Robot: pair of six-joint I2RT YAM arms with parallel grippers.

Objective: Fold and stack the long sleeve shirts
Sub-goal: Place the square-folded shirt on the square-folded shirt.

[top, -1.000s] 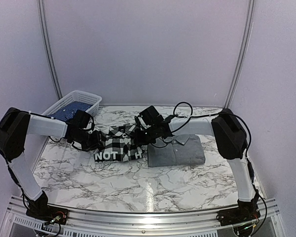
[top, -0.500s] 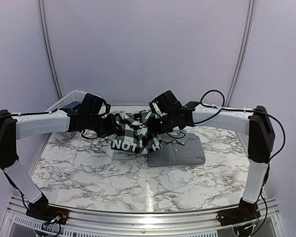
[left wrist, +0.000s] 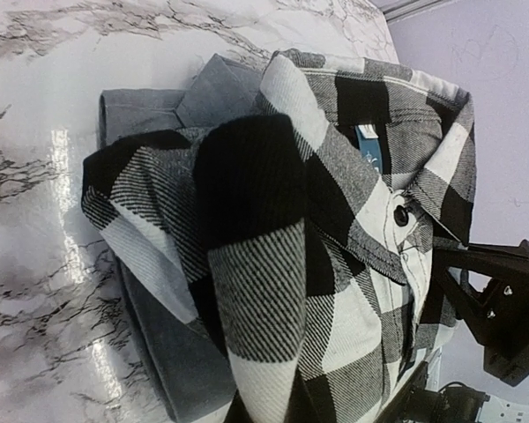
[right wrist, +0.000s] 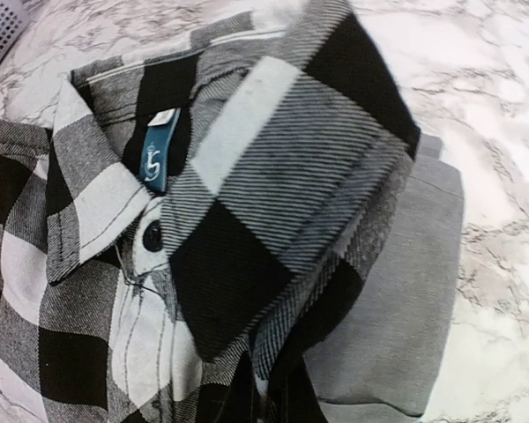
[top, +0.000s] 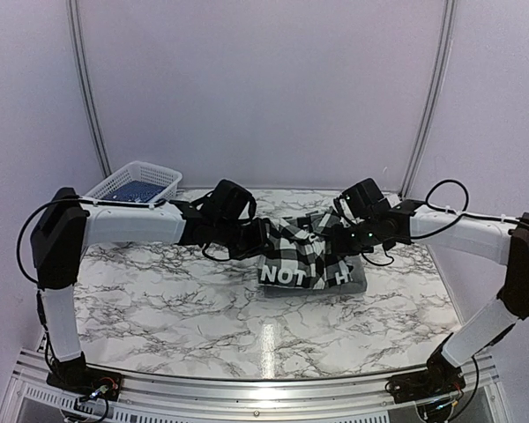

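A folded black-and-white checked long sleeve shirt (top: 304, 257) with a black band of white letters hangs between my two grippers, over a folded grey shirt (top: 360, 280) on the marble table. My left gripper (top: 263, 242) is shut on the checked shirt's left edge. On the right edge my right gripper (top: 342, 242) is shut too. In the left wrist view the checked shirt (left wrist: 335, 203) drapes over the grey shirt (left wrist: 137, 110), and cloth hides most of my left gripper's fingers. The right wrist view shows its collar and blue label (right wrist: 154, 150) above the grey shirt (right wrist: 406, 291).
A white plastic basket (top: 141, 165) holding something blue stands at the back left corner of the table (top: 176, 308). Pale walls close in the back and sides.
Both arms have carried the checked shirt to the right, lifting it from the table left of the grey shirt and bringing it down over the grey shirt.
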